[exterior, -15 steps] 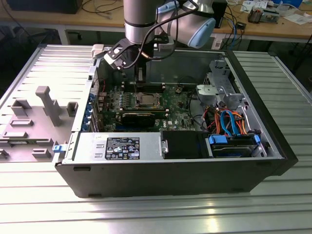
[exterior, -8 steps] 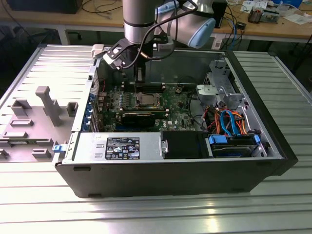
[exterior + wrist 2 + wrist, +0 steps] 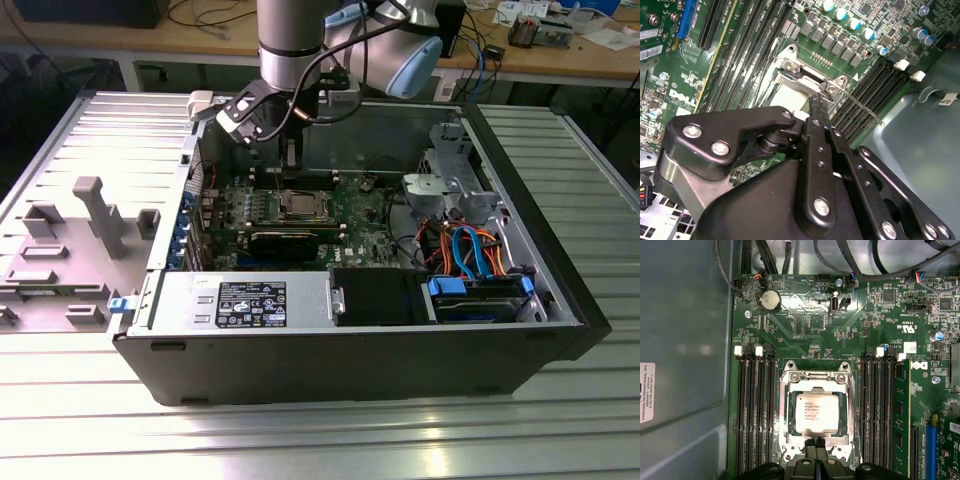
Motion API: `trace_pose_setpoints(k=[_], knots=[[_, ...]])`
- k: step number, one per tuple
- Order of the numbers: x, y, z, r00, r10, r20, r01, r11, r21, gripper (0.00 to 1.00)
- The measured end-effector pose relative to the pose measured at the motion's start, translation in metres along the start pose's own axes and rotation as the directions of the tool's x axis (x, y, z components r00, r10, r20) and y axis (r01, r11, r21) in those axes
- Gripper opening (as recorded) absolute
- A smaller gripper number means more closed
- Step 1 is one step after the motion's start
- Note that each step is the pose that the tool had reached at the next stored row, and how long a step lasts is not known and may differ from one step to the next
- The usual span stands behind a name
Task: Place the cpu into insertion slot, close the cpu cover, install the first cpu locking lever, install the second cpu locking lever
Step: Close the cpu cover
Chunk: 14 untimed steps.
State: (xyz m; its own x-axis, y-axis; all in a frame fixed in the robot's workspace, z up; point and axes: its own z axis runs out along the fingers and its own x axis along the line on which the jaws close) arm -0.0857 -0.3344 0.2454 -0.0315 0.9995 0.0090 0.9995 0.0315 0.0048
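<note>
In the first wrist view the cpu [image 3: 815, 413] lies flat in the insertion slot [image 3: 788, 454], its silvery top facing up. The cpu cover [image 3: 815, 377] is down around it as a metal frame. My gripper [image 3: 816, 442] hovers at the socket's edge with its two black fingertips pressed together, and nothing shows between them. In the second wrist view the gripper [image 3: 816, 102] stands right beside the socket hinge, where a thin locking lever [image 3: 865, 107] sticks out slantwise over the memory slots. In the exterior view the gripper [image 3: 290, 160] hangs above the cpu [image 3: 298, 207].
Long black memory slots [image 3: 755, 415] flank the socket on both sides. The open computer case [image 3: 350, 350] holds a power supply [image 3: 240, 300], a drive cage [image 3: 445, 180] and coloured cables [image 3: 470, 250]. A grey fixture block [image 3: 95, 215] stands at the exterior view's left.
</note>
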Motion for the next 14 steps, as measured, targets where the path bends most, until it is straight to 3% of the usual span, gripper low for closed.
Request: trace_pose_setpoints(k=[14], knots=[[0.0,0.0,0.0036,1.0,0.0,0.0001,0.0,1.0,0.0,0.11]])
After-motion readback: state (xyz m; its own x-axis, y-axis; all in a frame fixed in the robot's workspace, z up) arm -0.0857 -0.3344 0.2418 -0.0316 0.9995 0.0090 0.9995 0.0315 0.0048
